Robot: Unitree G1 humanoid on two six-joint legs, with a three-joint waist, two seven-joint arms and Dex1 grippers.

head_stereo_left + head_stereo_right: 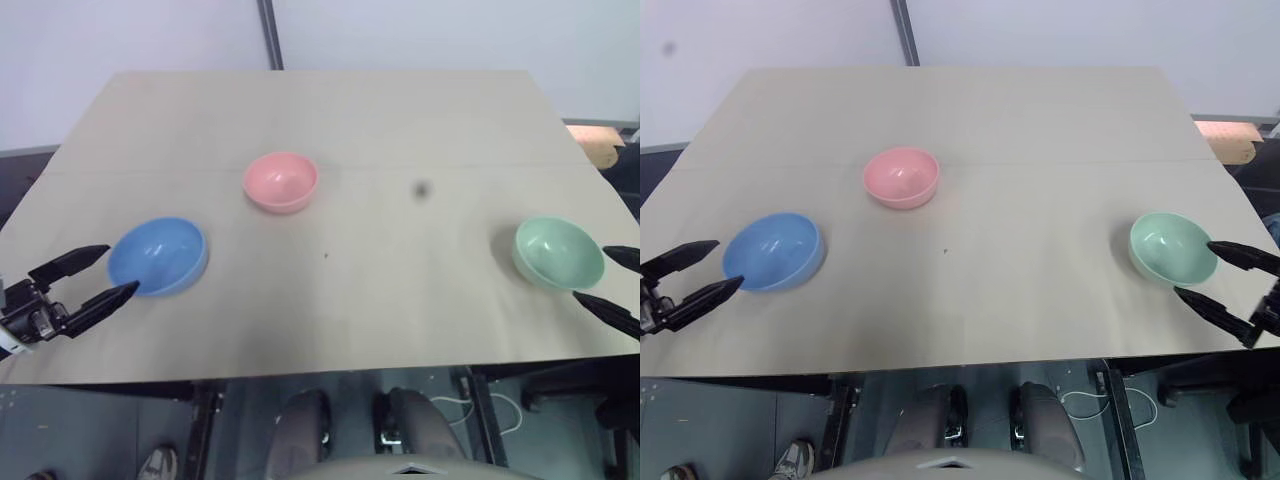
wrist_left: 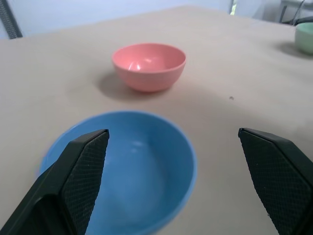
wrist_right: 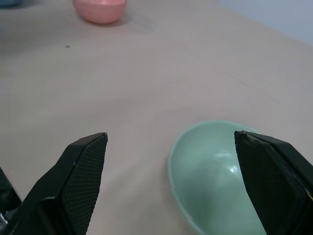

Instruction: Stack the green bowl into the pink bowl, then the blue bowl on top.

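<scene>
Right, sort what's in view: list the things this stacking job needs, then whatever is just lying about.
For the job:
green bowl
pink bowl
blue bowl
left gripper, open
right gripper, open

Just lying about:
orange-brown thing past the table's far right edge

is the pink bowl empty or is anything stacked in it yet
Empty. The pink bowl stands upright with its bare inside showing; the green bowl and blue bowl sit apart on the table.

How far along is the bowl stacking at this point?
Nothing is stacked yet: the pink bowl, green bowl and blue bowl sit apart and empty on the table. The open right gripper is beside the green bowl and the open left gripper beside the blue one, neither gripping. Both stacking steps remain.
</scene>
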